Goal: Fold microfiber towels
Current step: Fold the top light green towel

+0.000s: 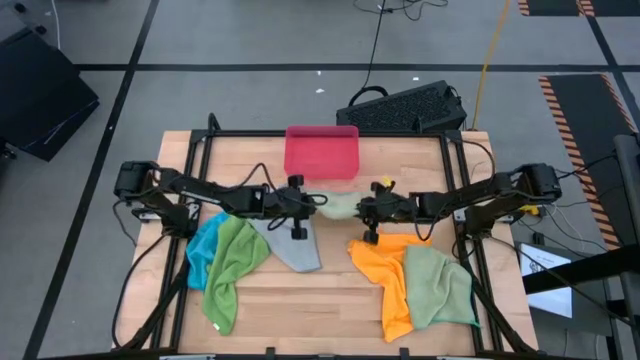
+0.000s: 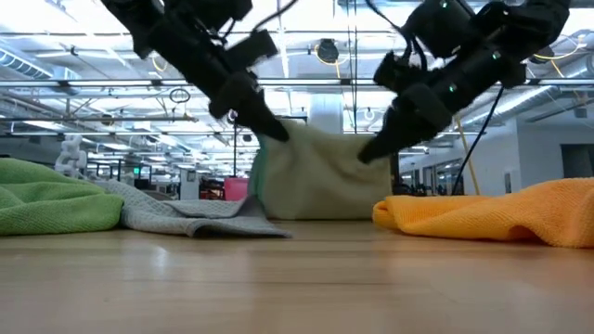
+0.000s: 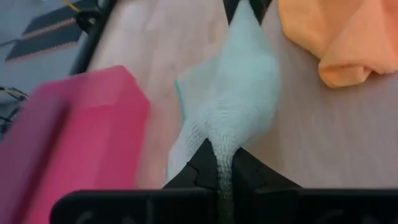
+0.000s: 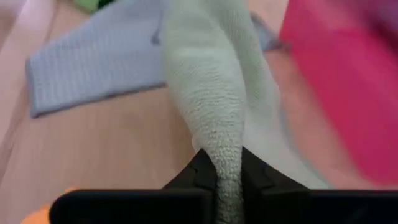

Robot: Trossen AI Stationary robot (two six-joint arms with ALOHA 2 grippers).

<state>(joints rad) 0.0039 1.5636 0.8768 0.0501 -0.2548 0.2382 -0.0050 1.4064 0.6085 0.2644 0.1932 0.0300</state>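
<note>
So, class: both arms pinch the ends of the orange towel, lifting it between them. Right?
Not quite. The cloth pinched by the left gripper and right gripper is the pale green towel; the orange towel lies on the table, as the low view shows.

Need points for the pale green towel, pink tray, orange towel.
pale green towel (image 3: 233, 93): left wrist view, stretched middle.
pink tray (image 1: 321, 151): high view, inside floor.
orange towel (image 2: 492, 215): low view, front fold.
</note>
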